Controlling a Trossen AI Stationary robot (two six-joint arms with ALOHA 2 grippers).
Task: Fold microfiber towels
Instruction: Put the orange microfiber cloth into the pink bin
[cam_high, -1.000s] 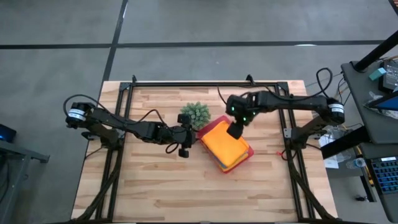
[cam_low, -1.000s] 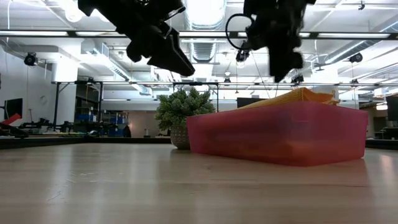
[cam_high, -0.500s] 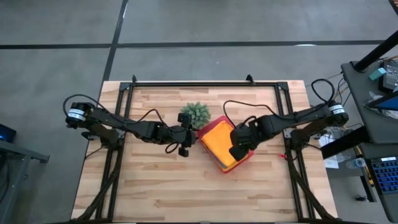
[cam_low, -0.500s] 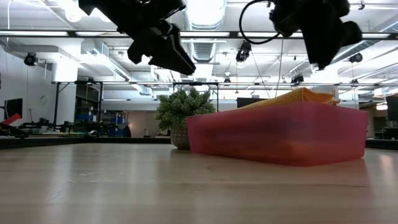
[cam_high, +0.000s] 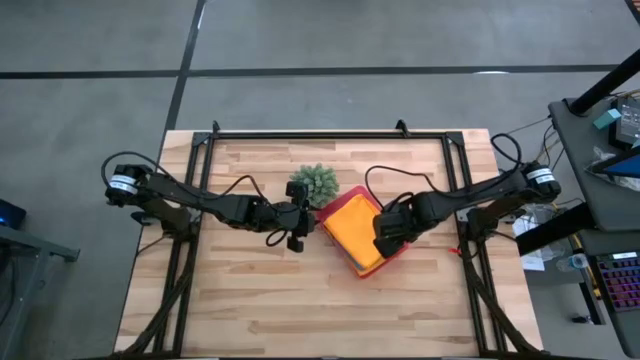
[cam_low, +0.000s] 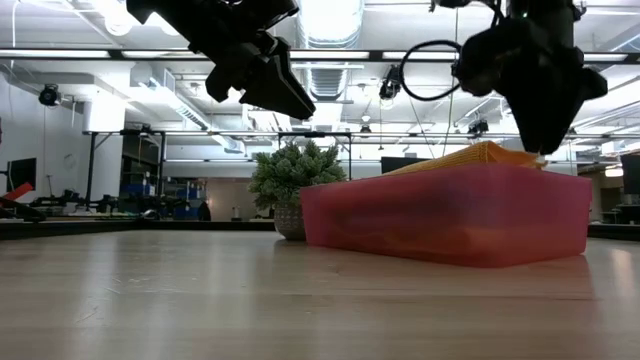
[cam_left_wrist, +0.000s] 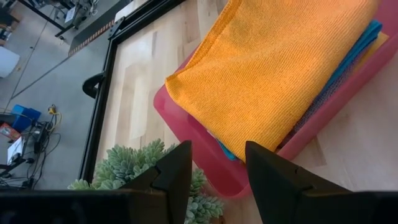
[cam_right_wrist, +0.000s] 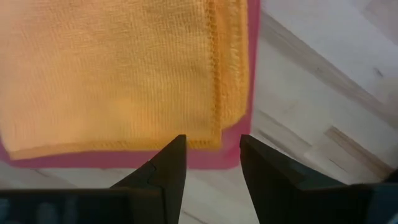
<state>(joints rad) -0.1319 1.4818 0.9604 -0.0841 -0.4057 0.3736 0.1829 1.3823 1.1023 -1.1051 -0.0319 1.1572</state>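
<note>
The right gripper (cam_high: 385, 238), jaws parted and empty, hangs over the right-hand corner of the folded orange microfiber towel (cam_high: 358, 232) topping the pink tray (cam_low: 450, 215), probably nearest.

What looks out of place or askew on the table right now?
Only the pink tray stands out: it sits turned at an angle to the table edges, beside the plant. The orange towel tops a neat stack inside it, with blue edges showing beneath. Nothing is spilled or damaged.
</note>
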